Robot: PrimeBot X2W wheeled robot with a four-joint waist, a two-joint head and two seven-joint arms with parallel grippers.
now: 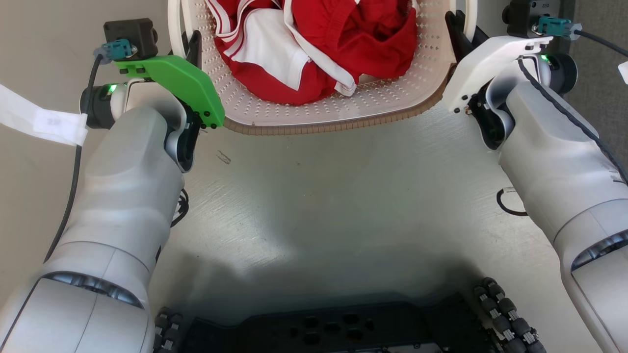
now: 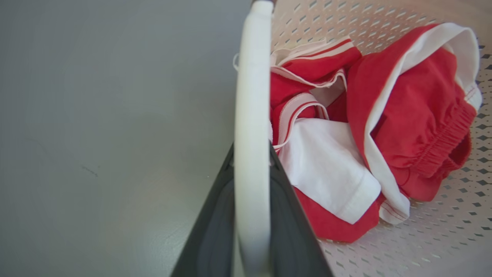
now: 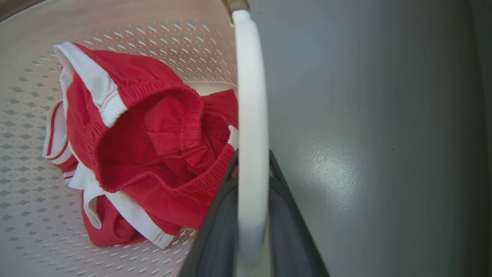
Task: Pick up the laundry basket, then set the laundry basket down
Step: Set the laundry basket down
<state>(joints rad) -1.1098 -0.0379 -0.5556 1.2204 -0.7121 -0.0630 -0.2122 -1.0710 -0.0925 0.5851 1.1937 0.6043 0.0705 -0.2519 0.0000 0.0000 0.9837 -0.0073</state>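
Observation:
The laundry basket (image 1: 319, 109) is cream with perforated walls and a brown woven rim, and sits at the top of the head view. It holds red and white clothes (image 1: 319, 44). My left gripper (image 1: 194, 46) is shut on the basket's left white handle (image 2: 251, 115), which runs between its dark fingers (image 2: 215, 219). My right gripper (image 1: 456, 27) is shut on the right white handle (image 3: 251, 115), with its fingers (image 3: 292, 231) on either side. The basket's inner wall (image 2: 423, 238) (image 3: 30, 215) and the clothes (image 2: 403, 115) (image 3: 153, 146) show in both wrist views. I cannot tell whether the basket touches the floor.
A pale grey floor (image 1: 319, 206) spreads below the basket. My dark wheeled base (image 1: 333, 328) lies at the bottom edge. A white strip (image 1: 39, 122) lies at the left. A black cable loop (image 1: 508, 203) lies by the right arm. Darker flooring (image 1: 598, 83) borders the right.

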